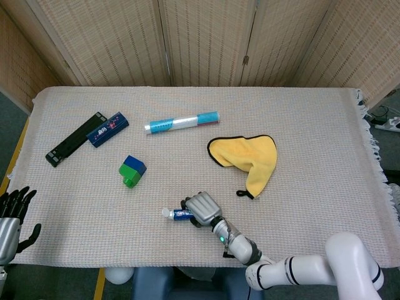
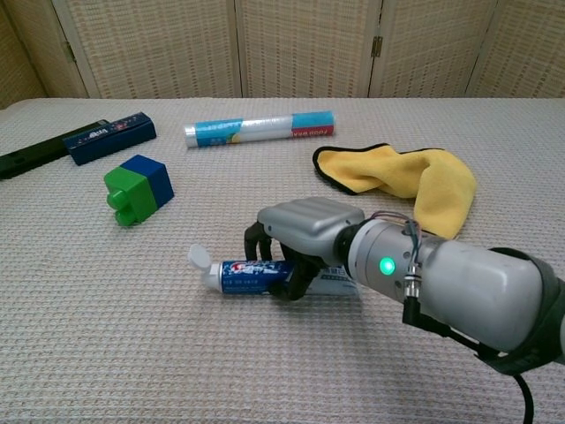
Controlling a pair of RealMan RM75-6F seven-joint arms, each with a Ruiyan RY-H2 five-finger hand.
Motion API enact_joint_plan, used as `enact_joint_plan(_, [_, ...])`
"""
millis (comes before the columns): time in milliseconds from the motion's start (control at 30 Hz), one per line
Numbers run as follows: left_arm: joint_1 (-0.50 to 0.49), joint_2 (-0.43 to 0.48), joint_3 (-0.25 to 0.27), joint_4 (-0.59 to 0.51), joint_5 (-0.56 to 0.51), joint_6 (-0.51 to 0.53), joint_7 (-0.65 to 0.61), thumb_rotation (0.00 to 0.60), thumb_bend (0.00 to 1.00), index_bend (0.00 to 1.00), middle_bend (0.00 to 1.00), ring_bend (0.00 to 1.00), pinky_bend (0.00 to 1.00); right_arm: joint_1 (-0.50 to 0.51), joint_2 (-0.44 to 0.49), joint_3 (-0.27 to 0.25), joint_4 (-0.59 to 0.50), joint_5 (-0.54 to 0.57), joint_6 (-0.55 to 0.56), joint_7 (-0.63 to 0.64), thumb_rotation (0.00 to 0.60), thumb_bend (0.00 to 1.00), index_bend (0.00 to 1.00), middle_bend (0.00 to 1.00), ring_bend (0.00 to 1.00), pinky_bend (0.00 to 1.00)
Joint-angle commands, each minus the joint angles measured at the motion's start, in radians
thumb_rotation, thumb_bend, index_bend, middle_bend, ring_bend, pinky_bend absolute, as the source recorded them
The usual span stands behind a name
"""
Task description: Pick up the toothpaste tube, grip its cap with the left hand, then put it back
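The toothpaste tube (image 2: 250, 276) is blue and white with a white cap (image 2: 200, 259) pointing left; it lies near the table's front edge, also seen as the tube (image 1: 181, 214) in the head view. My right hand (image 2: 305, 231) covers its rear half, fingers curled over the far side and thumb under the near side, gripping it. The same right hand (image 1: 202, 207) shows grey in the head view. My left hand (image 1: 11, 215) hangs off the table's front left corner, fingers spread and holding nothing.
A green and blue block (image 2: 139, 188) stands left of the tube. A yellow cloth (image 2: 406, 178) lies behind my right arm. A blue-white roll (image 2: 259, 128), a dark blue box (image 2: 111, 137) and a black bar (image 1: 74, 139) lie farther back.
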Motion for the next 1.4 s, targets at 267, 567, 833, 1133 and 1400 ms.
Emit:
enact_joint_plan(267, [-0.070,0.010,-0.026,-0.018,0.056,-0.041,-0.009,0.600,0.47,0.16,0.17,0.15,0.02,0.012,0.102,0.008,-0.084,-0.085,-0.058,0.075,0.600,0.74,0.58,0.52,0.60,0.56])
enact_joint_plan(567, [-0.216,-0.001,-0.057,-0.015,0.181,-0.129,-0.041,0.600,0.53,0.29,0.52,0.50,0.45,0.105,0.345,0.068,-0.199,-0.122,-0.254,0.160,0.600,0.75,0.62,0.56,0.64,0.59])
enact_joint_plan(833, [-0.324,-0.008,-0.050,-0.062,0.269,-0.224,0.006,0.600,0.56,0.28,0.68,0.65,0.68,0.187,0.480,0.075,-0.239,-0.120,-0.323,0.145,0.600,0.77,0.63,0.56,0.64,0.59])
enact_joint_plan(1133, [-0.403,-0.008,-0.023,-0.150,0.303,-0.343,0.080,0.600,0.71,0.19,0.81,0.76,0.79,0.248,0.500,0.056,-0.247,-0.056,-0.309,0.132,0.600,0.78,0.64,0.58,0.66,0.60])
enact_joint_plan(1400, [-0.447,-0.035,-0.004,-0.204,0.294,-0.431,0.170,0.600,0.80,0.16,0.85,0.80,0.82,0.286,0.491,0.030,-0.232,-0.017,-0.295,0.134,0.600,0.78,0.65,0.58,0.67,0.60])
